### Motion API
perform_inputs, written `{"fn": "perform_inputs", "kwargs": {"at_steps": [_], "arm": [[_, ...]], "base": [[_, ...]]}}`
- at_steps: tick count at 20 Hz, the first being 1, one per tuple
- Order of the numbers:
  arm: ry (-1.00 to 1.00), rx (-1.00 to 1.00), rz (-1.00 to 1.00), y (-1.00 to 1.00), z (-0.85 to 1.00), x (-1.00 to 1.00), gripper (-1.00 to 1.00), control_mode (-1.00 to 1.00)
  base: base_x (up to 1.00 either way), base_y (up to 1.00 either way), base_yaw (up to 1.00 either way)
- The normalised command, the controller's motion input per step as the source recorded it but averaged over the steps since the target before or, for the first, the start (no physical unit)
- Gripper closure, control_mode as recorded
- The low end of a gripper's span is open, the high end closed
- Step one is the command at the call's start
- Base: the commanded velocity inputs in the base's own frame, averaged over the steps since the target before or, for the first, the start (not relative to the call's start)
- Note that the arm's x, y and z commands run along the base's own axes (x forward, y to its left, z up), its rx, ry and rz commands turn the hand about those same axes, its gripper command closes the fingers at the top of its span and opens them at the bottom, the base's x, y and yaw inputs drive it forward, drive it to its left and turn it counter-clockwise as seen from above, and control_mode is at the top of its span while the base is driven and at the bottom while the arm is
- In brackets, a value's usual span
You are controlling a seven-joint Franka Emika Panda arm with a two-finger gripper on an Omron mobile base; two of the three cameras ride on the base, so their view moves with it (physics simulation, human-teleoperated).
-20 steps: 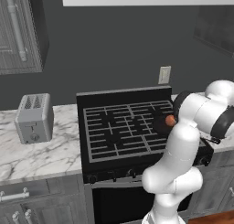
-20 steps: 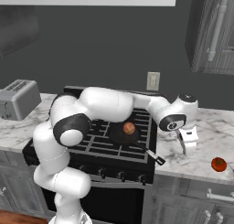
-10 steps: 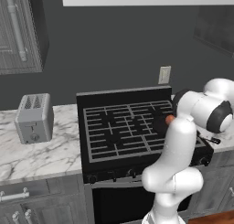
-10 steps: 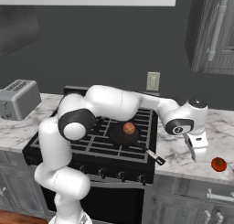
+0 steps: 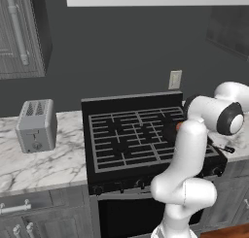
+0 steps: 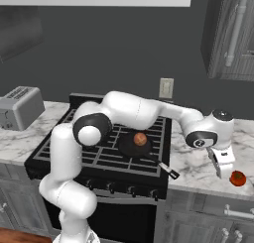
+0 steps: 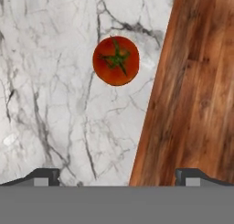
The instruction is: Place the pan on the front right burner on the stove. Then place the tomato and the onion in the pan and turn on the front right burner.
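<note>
The tomato [image 7: 116, 60] lies on the white marble surface [image 7: 50, 104] ahead of the tool [image 7: 117, 175], close to the surface's edge; beyond that edge the brown wood floor [image 7: 192, 81] is visible in the hand view. The tomato's green stem scar faces the camera. The two finger tips [image 7: 43, 176] of the tool stand spread wide apart, with nothing between them. The tomato is clear of both tips.

In the right base view the tool [image 6: 223, 163] hangs over the surface [image 6: 198, 167] to the right of the stove [image 6: 106, 152], pointing downward. The tomato [image 6: 238, 178] rests just beside it, toward the right, near the front edge of the surface. The two are apart.

The pan [image 6: 136, 145] sits on the front right burner [image 6: 149, 155] of the stove. Its long thin handle points toward the front right corner of the stove and reaches the edge. The onion [image 6: 140, 139] rests inside the pan, roughly at its centre. In the left base view the arm covers most of the pan; a small part of the onion [image 5: 178, 127] shows beside the arm.

Farther left, a toaster [image 5: 36, 125] stands on the surface [image 5: 44, 164] on the other side of the stove [image 5: 131, 140]. An outlet [image 6: 166, 88] is mounted on the dark wall behind the stove.
</note>
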Motion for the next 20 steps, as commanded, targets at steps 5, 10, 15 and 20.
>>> {"fn": "perform_inputs", "kwargs": {"at_steps": [5,10,15,20], "arm": [[0.00,0.00,0.00,-0.36,-0.14,0.00,-1.00,-1.00],[0.00,0.00,0.00,-0.30,-0.12,0.00,-1.00,-1.00],[0.00,0.00,0.00,-0.25,-0.14,0.00,-1.00,-1.00],[0.00,0.00,0.00,-0.20,-0.18,0.00,-1.00,-1.00]], "base": [[0.00,0.00,0.00],[0.00,0.00,0.00],[0.00,0.00,0.00],[0.00,0.00,0.00]]}}
